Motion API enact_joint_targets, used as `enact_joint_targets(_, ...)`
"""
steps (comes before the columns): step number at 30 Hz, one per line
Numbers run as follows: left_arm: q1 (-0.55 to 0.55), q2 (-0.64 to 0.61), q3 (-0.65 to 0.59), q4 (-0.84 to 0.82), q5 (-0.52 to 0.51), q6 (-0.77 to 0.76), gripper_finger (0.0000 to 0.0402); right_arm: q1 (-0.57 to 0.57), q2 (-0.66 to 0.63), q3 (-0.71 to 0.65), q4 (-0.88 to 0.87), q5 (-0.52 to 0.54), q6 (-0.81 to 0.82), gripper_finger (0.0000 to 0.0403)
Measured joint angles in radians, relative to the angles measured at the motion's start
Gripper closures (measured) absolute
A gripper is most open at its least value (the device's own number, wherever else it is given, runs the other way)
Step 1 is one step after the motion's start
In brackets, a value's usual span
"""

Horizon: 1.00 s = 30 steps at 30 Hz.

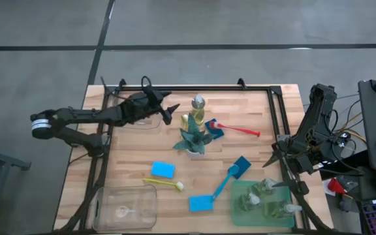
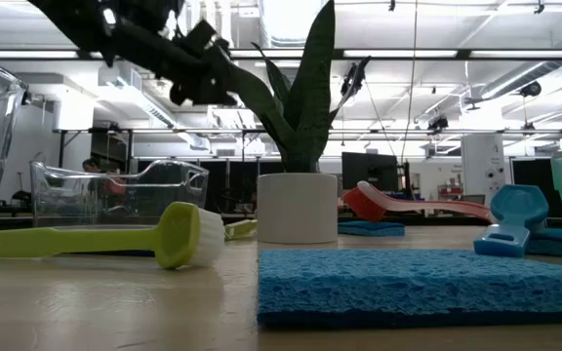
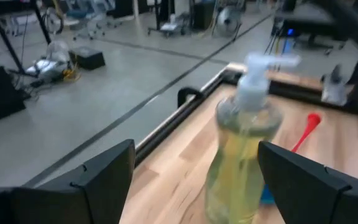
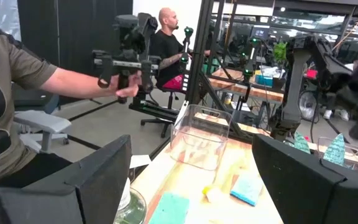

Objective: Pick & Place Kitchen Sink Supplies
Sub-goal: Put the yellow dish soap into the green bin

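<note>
1. Nearest the low camera lies a flat blue sponge [image 2: 422, 286] on the wooden table [image 1: 129, 153], with a yellow-green brush [image 2: 105, 237] lying on its side just beyond it.
2. From above, that sponge [image 1: 201, 203] sits near the front edge, touching the tip of a blue brush [image 1: 230, 176]; a second blue sponge [image 1: 163, 170] lies just behind the yellow-green brush [image 1: 165, 185].
3. Left gripper [image 1: 170, 111] hovers above the table's far side with its fingers spread wide and nothing between them, pointed toward a pump bottle [image 1: 198, 111] of yellow-green liquid.
4. Its wrist camera shows that bottle [image 3: 241, 155] standing upright between the two dark fingers [image 3: 98, 180], apart from both.
5. A potted plant [image 1: 192, 139] stands mid-table, just in front of the bottle, and a red-pink brush [image 1: 237, 129] lies beside it.
6. Right gripper [image 1: 281, 153] waits at the table's right edge, fingers wide and empty.
7. Several pump bottles [image 1: 266, 199] stand in the green tray [image 1: 237, 209] at the front right.
8. One clear bin [image 1: 126, 205] sits at the front left, another [image 1: 139, 121] under the left arm.
</note>
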Motion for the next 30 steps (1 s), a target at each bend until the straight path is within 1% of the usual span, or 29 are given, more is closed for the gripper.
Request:
enact_joint_targets(7,0.008,0.087,0.0,0.064,0.014,0.037,0.007,0.0,-0.001,0.008,0.0,0.0,-0.03,0.0076)
enact_joint_targets(11,0.021,0.113,0.001,0.08,0.122,0.027,0.007,0.0,0.0,0.011,0.0,0.0,-0.042,0.0076)
enact_joint_targets(14,0.021,0.15,0.018,0.075,0.141,0.026,0.0069,0.0,0.0,0.012,0.0,0.0,-0.05,0.0076)
enact_joint_targets(20,0.022,0.252,0.103,0.075,0.182,0.027,0.0068,0.0,0.0,0.012,0.001,0.001,-0.047,0.0076)
enact_joint_targets(24,0.022,0.314,0.156,0.072,0.185,0.026,0.0065,0.0,0.0,0.012,0.0,0.001,-0.038,0.0076)
enact_joint_targets(30,0.023,0.394,0.201,0.061,0.185,0.025,0.0065,0.0,0.0,0.008,0.0,0.0,-0.016,0.0076)
